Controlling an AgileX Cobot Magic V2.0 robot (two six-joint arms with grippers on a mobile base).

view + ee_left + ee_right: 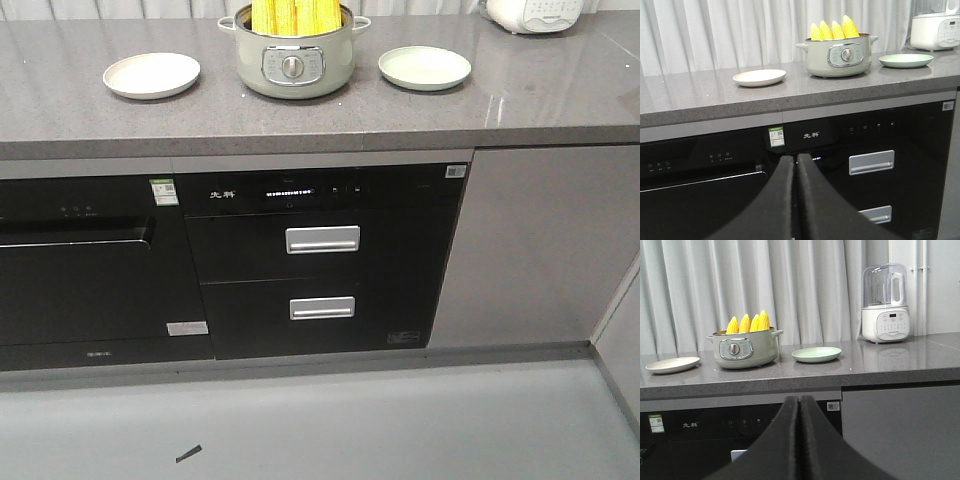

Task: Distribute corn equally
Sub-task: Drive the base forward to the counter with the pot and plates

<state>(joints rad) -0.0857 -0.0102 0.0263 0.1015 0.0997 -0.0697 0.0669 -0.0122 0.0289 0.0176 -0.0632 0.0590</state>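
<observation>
Several yellow cobs of corn point(297, 16) point(834, 30) point(749, 323) stand upright in a pale green pot point(293, 60) point(841, 56) point(744, 349) on the grey counter. A white plate point(151, 75) point(759, 77) point(672, 364) lies left of the pot, a light green plate point(424, 67) point(905, 60) point(816, 354) right of it. Both plates hold nothing. My left gripper point(796, 157) is shut and empty, just above the height of the counter top. Likewise shut and empty, my right gripper point(799, 399) sits a little above counter height. Neither gripper shows in the front view.
A white blender point(885, 305) point(935, 27) stands at the counter's far right. Below the counter point(560, 95) are a black oven point(80, 265) and a drawer unit with two silver handles point(322, 239). White curtains hang behind. A small dark scrap point(188, 453) lies on the floor.
</observation>
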